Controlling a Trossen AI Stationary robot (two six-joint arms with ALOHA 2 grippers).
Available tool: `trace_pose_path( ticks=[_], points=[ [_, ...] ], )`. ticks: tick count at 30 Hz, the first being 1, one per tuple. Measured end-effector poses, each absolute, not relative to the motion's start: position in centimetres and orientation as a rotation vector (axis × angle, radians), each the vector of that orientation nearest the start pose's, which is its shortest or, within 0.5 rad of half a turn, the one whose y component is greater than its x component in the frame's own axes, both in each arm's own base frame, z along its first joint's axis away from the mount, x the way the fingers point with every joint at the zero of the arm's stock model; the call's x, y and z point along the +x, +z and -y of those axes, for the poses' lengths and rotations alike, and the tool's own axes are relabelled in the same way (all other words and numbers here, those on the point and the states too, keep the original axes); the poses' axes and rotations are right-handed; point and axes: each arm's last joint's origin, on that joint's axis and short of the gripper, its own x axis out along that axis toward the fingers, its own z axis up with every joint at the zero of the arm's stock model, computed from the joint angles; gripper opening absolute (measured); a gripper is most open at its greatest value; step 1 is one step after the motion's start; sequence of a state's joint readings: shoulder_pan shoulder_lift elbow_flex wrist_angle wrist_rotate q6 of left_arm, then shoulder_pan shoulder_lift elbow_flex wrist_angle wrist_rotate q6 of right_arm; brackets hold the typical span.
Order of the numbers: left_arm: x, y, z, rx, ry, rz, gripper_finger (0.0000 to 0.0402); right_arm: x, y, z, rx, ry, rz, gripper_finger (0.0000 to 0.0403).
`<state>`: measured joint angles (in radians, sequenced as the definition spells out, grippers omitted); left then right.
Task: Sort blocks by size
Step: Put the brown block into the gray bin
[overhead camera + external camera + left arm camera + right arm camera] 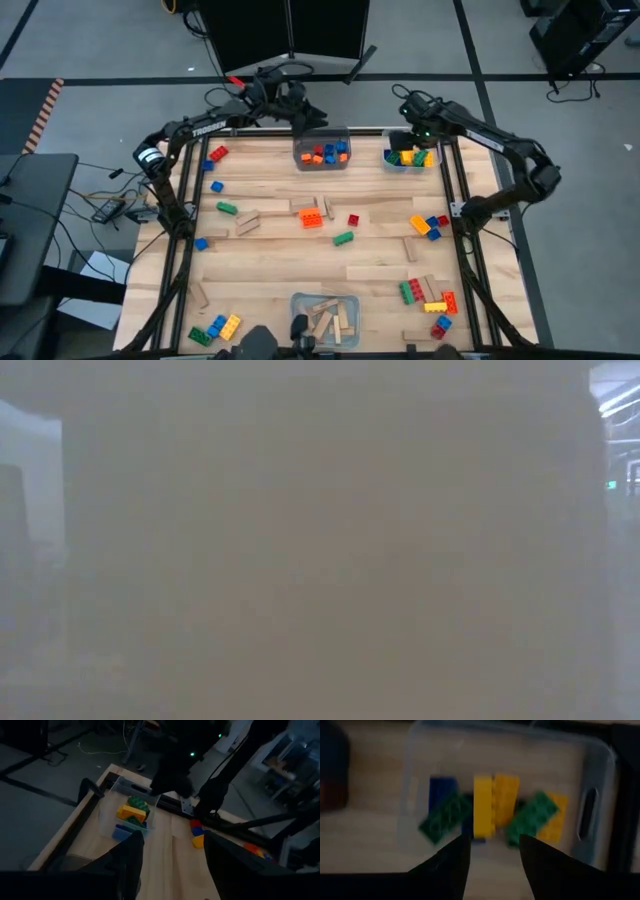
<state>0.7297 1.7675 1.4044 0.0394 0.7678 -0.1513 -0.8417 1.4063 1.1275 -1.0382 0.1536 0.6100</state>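
Many blocks [311, 217] are seen scattered over the wooden desk [270, 260], with loose clusters near the left edge, at the middle and down the right side. At the far left-centre, the left end effector [300, 118] is held above the bin of small bricks [321, 154]; in its wrist view its fingers [131, 852] stand apart with nothing between them. A third bin of tan wooden blocks [325, 318] sits at the near edge. Farther right, the right end effector [410, 128] hangs over the bin of large bricks [410, 157], where green, yellow and blue pieces lie together. Its fingers [456, 855] are parted and empty, so a brick appears to have been dropped here, though this is a judgement only. The step in hand is judged to be the release into this bin. It is done well if the fingers are kept wide and lifted straight up, clear of the bin wall, so that no brick is caught or dragged out. The low view is fogged and shows nothing useful. A next piece should be matched by size before it is approached.
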Motion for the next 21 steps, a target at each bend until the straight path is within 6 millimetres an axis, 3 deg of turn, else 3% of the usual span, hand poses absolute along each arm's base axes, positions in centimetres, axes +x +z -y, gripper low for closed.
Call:
trace_pose_path(
  ticks=[11, 21],
  points=[
    [33.9, 31.8, -19.9, -0.171, 0.014, -0.309, 0.0213, 16.0, 30.4, 11.4, 0.859, -1.144, -0.949, 0.0234],
    [34.0, 33.0, -15.6, -0.145, 0.143, -0.413, 0.0213, 15.2, 31.5, 2.5, 0.824, -0.947, -1.062, 0.0285]
  ],
)
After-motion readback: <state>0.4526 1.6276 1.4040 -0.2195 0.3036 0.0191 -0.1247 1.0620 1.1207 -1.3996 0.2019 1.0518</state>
